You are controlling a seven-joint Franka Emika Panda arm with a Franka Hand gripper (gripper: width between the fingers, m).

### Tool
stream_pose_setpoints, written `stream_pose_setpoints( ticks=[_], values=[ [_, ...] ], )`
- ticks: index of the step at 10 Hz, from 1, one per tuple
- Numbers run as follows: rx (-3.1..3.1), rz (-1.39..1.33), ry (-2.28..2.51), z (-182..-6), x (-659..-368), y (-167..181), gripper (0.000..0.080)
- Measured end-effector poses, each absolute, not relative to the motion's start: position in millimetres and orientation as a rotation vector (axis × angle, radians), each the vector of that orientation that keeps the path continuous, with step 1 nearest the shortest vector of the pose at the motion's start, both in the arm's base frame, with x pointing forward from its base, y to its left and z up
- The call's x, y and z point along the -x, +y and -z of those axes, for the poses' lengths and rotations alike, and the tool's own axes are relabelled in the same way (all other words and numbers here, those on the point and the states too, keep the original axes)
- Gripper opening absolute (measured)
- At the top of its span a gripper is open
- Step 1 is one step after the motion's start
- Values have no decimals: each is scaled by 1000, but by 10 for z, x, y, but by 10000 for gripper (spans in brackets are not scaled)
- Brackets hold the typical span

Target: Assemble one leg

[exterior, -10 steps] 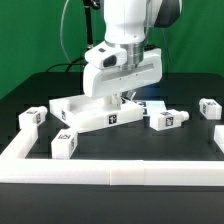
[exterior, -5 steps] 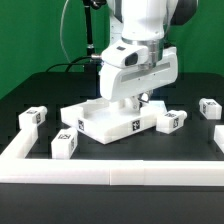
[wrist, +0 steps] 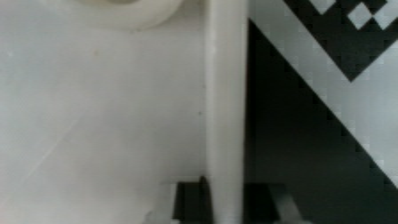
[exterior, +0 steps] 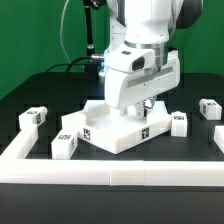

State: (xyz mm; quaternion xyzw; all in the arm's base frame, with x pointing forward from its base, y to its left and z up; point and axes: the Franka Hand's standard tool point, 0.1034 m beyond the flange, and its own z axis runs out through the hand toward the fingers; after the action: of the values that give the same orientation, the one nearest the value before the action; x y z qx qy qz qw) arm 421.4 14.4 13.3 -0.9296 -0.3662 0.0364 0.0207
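Now my gripper (exterior: pixel 147 103) grips the panel (exterior: pixel 105 128) by its rim; a leg (exterior: pixel 66 146) crowds its right corner, open black table (exterior: pixel 30 95) behind, green backdrop (exterior: pixel 30 40)

White panel (exterior: pixel 105 135) with black-and-white square tags, white tagged leg (exterior: pixel 65 146) at eight o'clock, black table (exterior: pixel 195 141), green backdrop (exterior: pixel 30 35), white arm (exterior: pixel 140 62)

No legible text, numbers or brand marks. Only black-and-white square tags (exterior: pixel 143 128), on the panel (exterior: pixel 105 138) edge and each leg (exterior: pixel 66 145); patterns unreadable.
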Motion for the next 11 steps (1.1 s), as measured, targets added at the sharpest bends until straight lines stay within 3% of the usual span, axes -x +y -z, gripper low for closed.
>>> stream_pose_setpoints(
  ticks=[3, 7, 11],
  values=[
    [2866, -112, -1173, -130, -4215, 138, 57],
    [2561, -79, -1763, -97, -4596, 239, 57],
    [2349, -73, -2046, -96, -4617, 185, 57]
  ],
)
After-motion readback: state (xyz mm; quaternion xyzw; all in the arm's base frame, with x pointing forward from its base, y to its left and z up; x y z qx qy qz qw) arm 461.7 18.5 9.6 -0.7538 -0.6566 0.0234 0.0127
